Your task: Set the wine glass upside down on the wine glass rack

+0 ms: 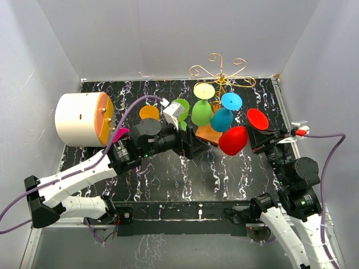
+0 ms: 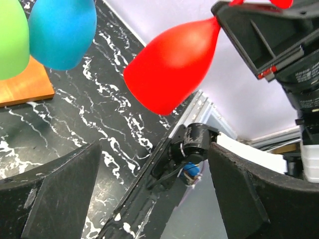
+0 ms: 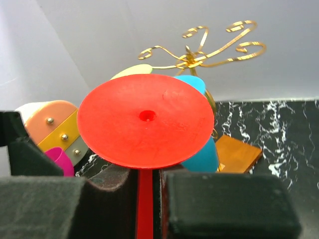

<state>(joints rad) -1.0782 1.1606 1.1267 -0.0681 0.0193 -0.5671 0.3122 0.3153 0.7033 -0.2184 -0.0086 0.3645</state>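
At the far left of the black marbled tabletop (image 1: 168,176) lies a white drum (image 1: 78,119) with an orange face. A magenta glass (image 1: 121,133) sits just beside it on the near side. My left pincer (image 1: 190,147) reaches toward the middle, jaws wide apart with nothing between them. Its wrist view looks out past both black fingers (image 2: 65,191) at the tabletop.

Right of it stands the wine glass rack (image 1: 221,70), with gold scroll arms on a central post above an orange-brown base (image 1: 207,134). A green glass (image 1: 202,113) and a blue glass (image 1: 222,119) are at the rack, bowls over the base and feet farther back.

The red wine glass (image 1: 233,140) is in the air, just to the near right of the base. It is tilted, bowl toward the left and round foot (image 3: 145,127) toward the right. My right pincer (image 1: 268,136) is clamped on its stem (image 3: 144,199), just under the foot.
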